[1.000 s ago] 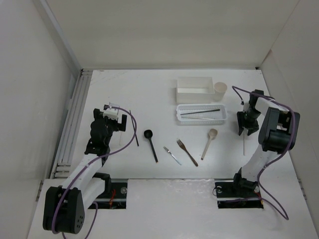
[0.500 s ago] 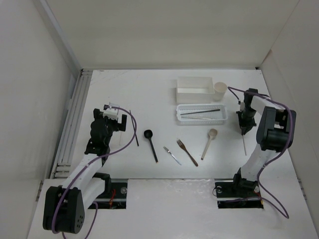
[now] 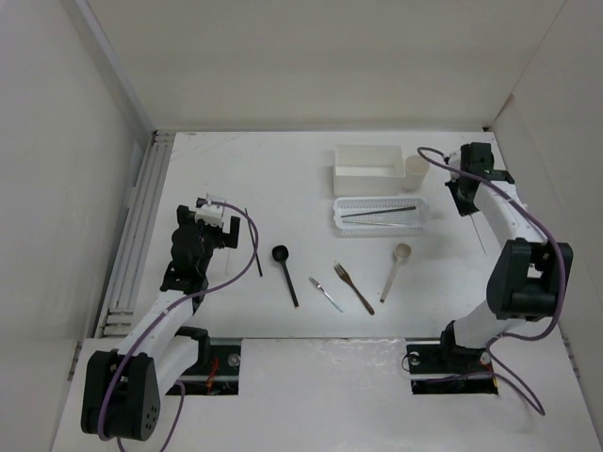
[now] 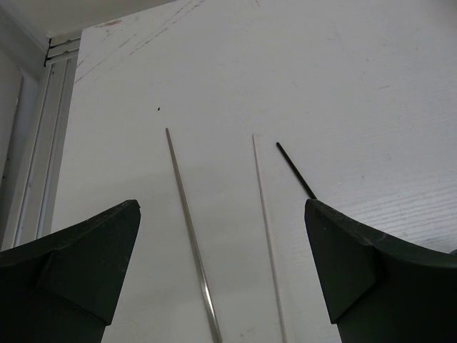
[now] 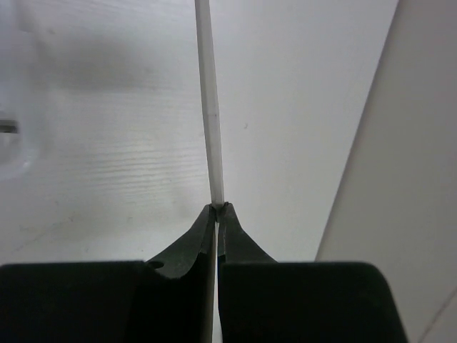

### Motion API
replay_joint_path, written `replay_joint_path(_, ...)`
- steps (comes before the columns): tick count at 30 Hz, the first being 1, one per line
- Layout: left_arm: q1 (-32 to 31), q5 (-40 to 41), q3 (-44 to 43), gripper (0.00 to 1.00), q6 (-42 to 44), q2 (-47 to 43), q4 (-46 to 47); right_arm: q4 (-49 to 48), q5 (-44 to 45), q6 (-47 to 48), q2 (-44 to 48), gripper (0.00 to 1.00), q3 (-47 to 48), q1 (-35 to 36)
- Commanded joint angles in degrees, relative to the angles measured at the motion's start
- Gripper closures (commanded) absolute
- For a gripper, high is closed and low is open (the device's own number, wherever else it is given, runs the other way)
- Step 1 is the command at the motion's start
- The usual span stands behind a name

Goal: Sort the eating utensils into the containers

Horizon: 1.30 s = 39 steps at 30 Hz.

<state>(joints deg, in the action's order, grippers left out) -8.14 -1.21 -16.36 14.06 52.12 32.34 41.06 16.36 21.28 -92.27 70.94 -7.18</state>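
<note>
The left arm (image 3: 162, 318) leans forward, left gripper (image 4: 221, 214) hovering low with jaws spread wide; the right arm (image 3: 499, 213) stretches far ahead, right gripper (image 5: 218, 209) pinched tight on a thin white stick (image 5: 209, 107)

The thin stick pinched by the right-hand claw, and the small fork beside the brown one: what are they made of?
The thin stick looks like white plastic: smooth, evenly pale, slightly glossy; painted wood is possible. The small fork looks like bare metal: silvery grey and very thin.
</note>
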Motion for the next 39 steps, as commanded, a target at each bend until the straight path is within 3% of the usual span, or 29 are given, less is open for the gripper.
replay_joint_path(1,0.2,0.3,-0.6,0.0,-0.7,-0.2,3.2,-6.4,0.7,12.5,6.0,1.0,3.1,5.8)
replay_joint_path(5,0.2,0.3,-1.1,0.0,-0.7,0.4,2.6,-10.5,-4.4,29.9,7.8,1.0,2.5,19.4)
replay_joint_path(11,0.2,2.1,-4.3,0.0,-1.8,0.4,-0.9,-3.8,-10.7,42.2,0.0,1.0,8.7,26.7)
replay_joint_path(20,0.2,4.1,-6.8,0.0,-6.9,1.4,-4.1,1.1,-14.7,47.0,-10.6,1.0,13.8,31.2)
replay_joint_path(27,0.2,4.6,-6.8,0.0,-6.4,1.4,-4.7,-0.4,-14.8,48.2,-12.3,0.99,10.4,32.3)
replay_joint_path(31,0.2,4.6,-6.8,0.0,-6.4,1.4,-4.7,-1.5,-13.6,48.2,-12.8,0.83,10.4,33.5)
replay_joint_path(32,0.2,4.6,-6.8,0.0,-6.4,1.4,-4.7,-1.5,-13.6,48.2,-12.8,0.72,10.4,33.5)
replay_joint_path(35,0.2,4.6,-6.8,0.0,-6.4,1.4,-4.7,-2.0,-12.3,48.2,-12.2,0.57,10.4,33.5)
replay_joint_path(39,0.2,4.6,-6.8,0.0,-6.4,1.4,-4.7,-5.7,-9.9,46.3,-9.0,0.54,9.0,33.5)
